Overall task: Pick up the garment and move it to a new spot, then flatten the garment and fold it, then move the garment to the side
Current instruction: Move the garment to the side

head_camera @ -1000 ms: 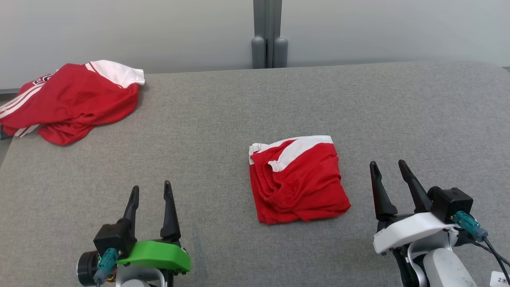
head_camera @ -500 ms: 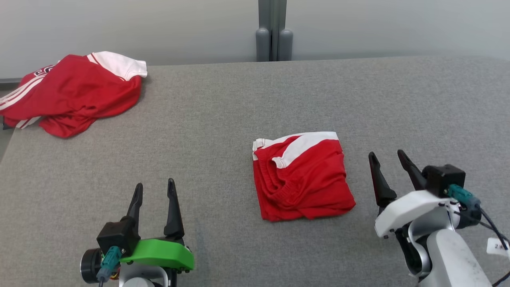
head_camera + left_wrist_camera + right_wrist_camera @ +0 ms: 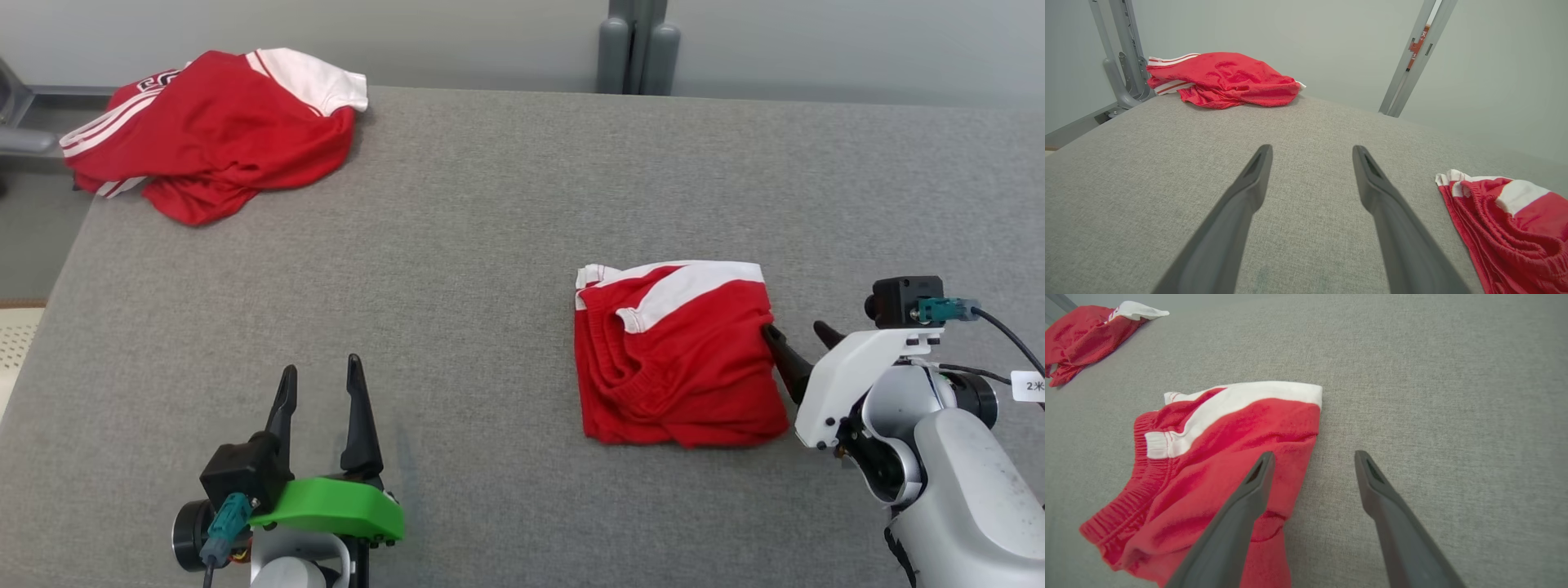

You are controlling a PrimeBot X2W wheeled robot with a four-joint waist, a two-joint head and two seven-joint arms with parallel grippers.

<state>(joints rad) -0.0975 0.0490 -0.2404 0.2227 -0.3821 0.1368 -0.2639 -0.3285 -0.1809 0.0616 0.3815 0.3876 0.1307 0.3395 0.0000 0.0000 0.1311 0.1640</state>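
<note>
Garment (image 3: 673, 359) edge is straddled by the down-tilted, released right gripper (image 3: 793, 328); left gripper (image 3: 321, 365) is held level, released; second garment (image 3: 212, 131) is seen far beyond it.

Soft red cloth garment (image 3: 678, 359) on matt woven grey table (image 3: 457, 245).

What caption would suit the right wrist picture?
Open right gripper poised over the edge of folded red shorts on a grey surface.
</note>
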